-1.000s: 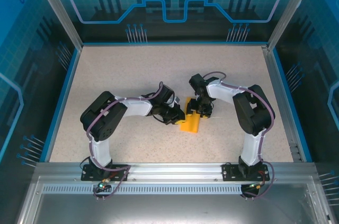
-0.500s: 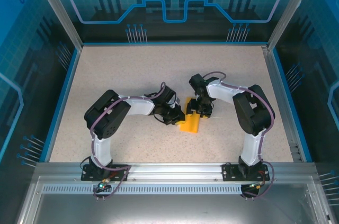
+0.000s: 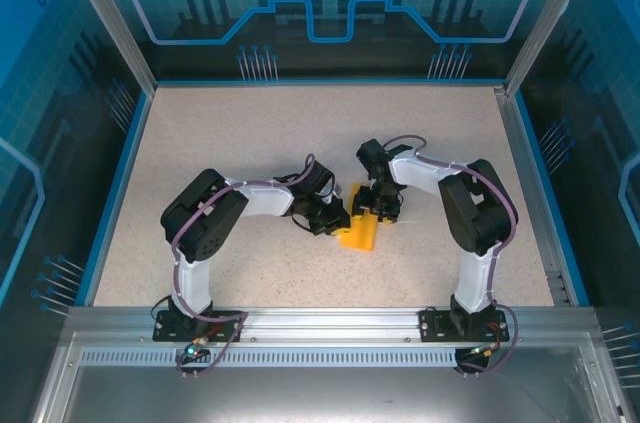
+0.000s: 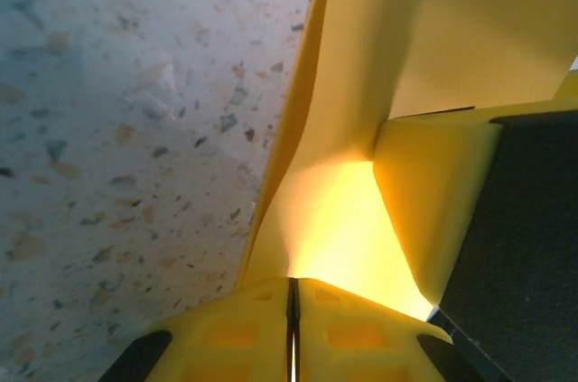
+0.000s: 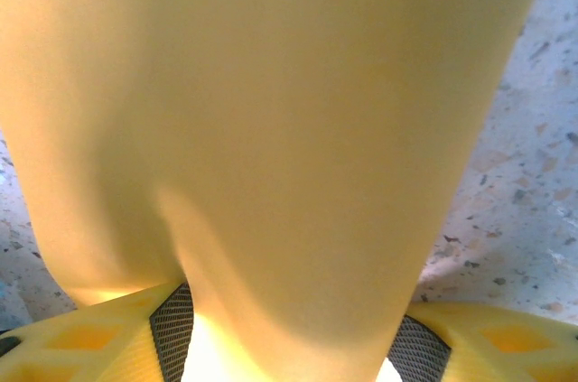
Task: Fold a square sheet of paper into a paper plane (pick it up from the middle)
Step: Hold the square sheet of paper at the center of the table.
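Note:
The square sheet of paper point(image 3: 360, 233) is orange-yellow and folded into a narrow strip, lying on the speckled table between both grippers. Whether it has the shape of the paper plane I cannot tell. My left gripper point(image 3: 342, 220) comes in from the left. In the left wrist view the left gripper point(image 4: 292, 299) is shut on the paper point(image 4: 406, 39), which fans up out of the closed tips. My right gripper point(image 3: 378, 208) sits over the strip's far end. In the right wrist view the right gripper point(image 5: 291, 339) stands open, with the paper point(image 5: 289, 129) running between its mesh pads point(image 5: 172, 326).
The table point(image 3: 250, 133) is a speckled beige surface with a blue rim point(image 3: 120, 183) and metal corner posts. One yellow and black finger of the right gripper point(image 4: 452, 210) stands close against the paper in the left wrist view.
The left arm's elbow has shifted slightly to the right. Both grippers and the paper have stayed where they were.

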Action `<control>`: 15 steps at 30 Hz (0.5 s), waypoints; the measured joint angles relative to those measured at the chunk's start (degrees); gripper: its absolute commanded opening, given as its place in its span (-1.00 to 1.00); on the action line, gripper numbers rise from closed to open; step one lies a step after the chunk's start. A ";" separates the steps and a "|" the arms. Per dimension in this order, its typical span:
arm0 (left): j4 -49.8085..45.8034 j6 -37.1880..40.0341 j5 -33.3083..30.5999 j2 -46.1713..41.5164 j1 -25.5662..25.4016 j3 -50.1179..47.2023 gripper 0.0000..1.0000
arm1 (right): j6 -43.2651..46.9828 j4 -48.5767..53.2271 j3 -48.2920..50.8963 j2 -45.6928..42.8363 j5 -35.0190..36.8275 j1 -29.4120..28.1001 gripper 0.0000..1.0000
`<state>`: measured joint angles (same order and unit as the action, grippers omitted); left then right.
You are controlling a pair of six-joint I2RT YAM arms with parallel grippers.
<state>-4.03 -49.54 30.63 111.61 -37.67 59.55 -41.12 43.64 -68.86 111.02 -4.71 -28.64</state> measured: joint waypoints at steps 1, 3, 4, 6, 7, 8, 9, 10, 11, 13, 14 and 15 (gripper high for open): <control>0.04 0.00 0.00 0.00 0.00 0.00 -0.78 | 0.00 0.00 -0.02 0.00 0.02 0.00 0.29; 0.39 -0.02 0.00 -0.02 0.00 -0.02 -0.78 | 0.00 0.04 -0.07 0.07 0.02 0.00 0.29; 0.59 -0.02 0.00 -0.02 0.00 -0.02 -0.77 | 0.00 0.09 -0.13 0.11 0.02 0.00 0.29; 1.14 -0.04 0.00 -0.02 0.00 -0.11 -0.77 | -0.04 0.13 -0.15 0.15 0.02 0.00 0.30; 1.31 -0.02 0.02 -0.02 0.00 -0.17 -0.77 | -0.07 0.11 -0.15 0.15 0.02 0.00 0.30; 1.36 -0.02 0.00 -0.02 0.00 -0.26 -0.77 | -0.20 0.13 -0.15 0.15 0.02 0.00 0.30; 1.36 -0.02 -0.02 -0.02 0.00 -0.28 -0.78 | -0.22 0.11 -0.15 0.15 0.02 0.00 0.30; 1.36 -0.02 -0.04 -0.02 0.00 -0.28 -0.79 | -0.24 0.13 -0.15 0.15 0.02 0.00 0.30; 1.31 0.00 -0.37 -0.02 0.00 -0.28 -0.79 | -0.24 0.11 -0.15 0.15 0.02 0.00 0.30; 1.07 0.04 -0.90 -0.02 -0.02 -0.28 -0.80 | -0.26 0.11 -0.15 0.15 0.02 0.00 0.30; 0.87 0.15 -1.09 -0.02 -0.04 -0.22 -0.80 | -0.26 0.13 -0.15 0.15 0.02 0.00 0.30; 0.59 0.22 -1.33 -0.02 -0.13 -0.07 -0.80 | -0.26 0.11 -0.15 0.15 0.02 0.00 0.30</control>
<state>-3.44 -49.32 29.30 111.59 -37.80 59.48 -41.39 43.75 -69.01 111.18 -4.69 -28.64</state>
